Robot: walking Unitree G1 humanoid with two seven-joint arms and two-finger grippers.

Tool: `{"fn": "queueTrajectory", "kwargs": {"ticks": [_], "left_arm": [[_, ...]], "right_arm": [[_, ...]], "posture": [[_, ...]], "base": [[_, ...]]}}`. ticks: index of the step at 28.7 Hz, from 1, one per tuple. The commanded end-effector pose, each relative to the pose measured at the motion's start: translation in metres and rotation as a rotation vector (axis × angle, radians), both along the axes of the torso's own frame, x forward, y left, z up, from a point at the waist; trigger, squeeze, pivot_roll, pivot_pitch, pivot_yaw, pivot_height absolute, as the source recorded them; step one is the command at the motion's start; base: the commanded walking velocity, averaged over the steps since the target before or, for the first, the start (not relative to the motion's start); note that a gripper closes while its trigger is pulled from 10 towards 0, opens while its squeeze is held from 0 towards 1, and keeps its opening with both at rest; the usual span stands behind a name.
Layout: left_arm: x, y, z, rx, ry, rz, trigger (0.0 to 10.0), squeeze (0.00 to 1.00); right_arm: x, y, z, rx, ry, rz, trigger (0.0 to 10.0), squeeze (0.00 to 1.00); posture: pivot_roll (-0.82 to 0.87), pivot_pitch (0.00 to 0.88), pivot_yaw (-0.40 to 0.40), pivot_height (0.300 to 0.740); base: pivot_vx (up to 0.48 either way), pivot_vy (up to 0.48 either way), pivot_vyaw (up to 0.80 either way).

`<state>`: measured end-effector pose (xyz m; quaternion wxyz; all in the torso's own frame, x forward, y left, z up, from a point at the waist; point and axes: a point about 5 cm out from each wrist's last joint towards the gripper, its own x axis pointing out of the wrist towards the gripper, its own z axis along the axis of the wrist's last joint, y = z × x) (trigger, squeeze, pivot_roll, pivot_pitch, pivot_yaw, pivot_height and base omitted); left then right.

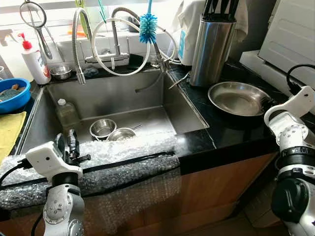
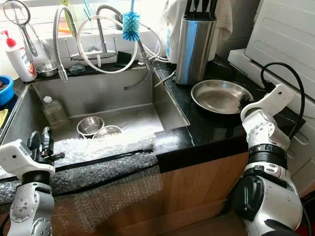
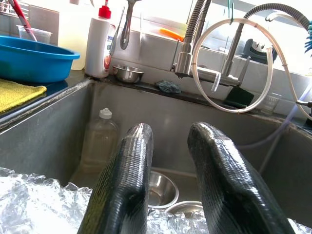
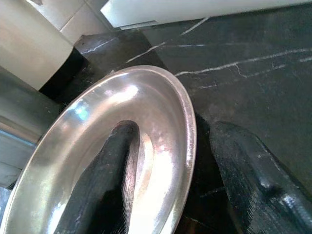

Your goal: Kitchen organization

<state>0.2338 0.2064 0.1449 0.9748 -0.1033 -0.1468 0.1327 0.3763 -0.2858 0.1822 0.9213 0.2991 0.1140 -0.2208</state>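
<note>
The right gripper (image 4: 170,185) stands released, its fingers astride the near rim of the steel plate (image 1: 239,98), a shiny shallow dish on the black counter (image 1: 231,132) at two o'clock from the sink (image 1: 118,105). The left gripper (image 3: 170,190) hovers released over bubble wrap (image 1: 113,157). Farther in, two steel bowls (image 1: 102,128) lie partly hidden.

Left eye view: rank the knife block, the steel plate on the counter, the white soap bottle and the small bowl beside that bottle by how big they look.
1. knife block
2. steel plate
3. soap bottle
4. small bowl
</note>
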Motion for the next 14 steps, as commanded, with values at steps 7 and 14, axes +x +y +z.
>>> {"fn": "queueTrajectory", "kwargs": {"ticks": [7, 14], "left_arm": [[0.0003, -0.0013, -0.0011, -0.002, 0.020, -0.014, 10.0, 0.00], [0.0007, -0.0022, -0.0016, -0.007, 0.024, -0.021, 10.0, 0.00]], "right_arm": [[0.0053, -0.0004, 0.0084, 0.021, -0.019, -0.021, 10.0, 0.00], [0.0077, 0.0001, 0.0077, -0.014, 0.006, -0.013, 10.0, 0.00]], "posture": [[0.03, 0.000, -0.017, 0.740], [0.03, 0.000, -0.017, 0.740]], "base": [[0.000, 0.000, 0.00], [0.000, 0.000, 0.00]]}}
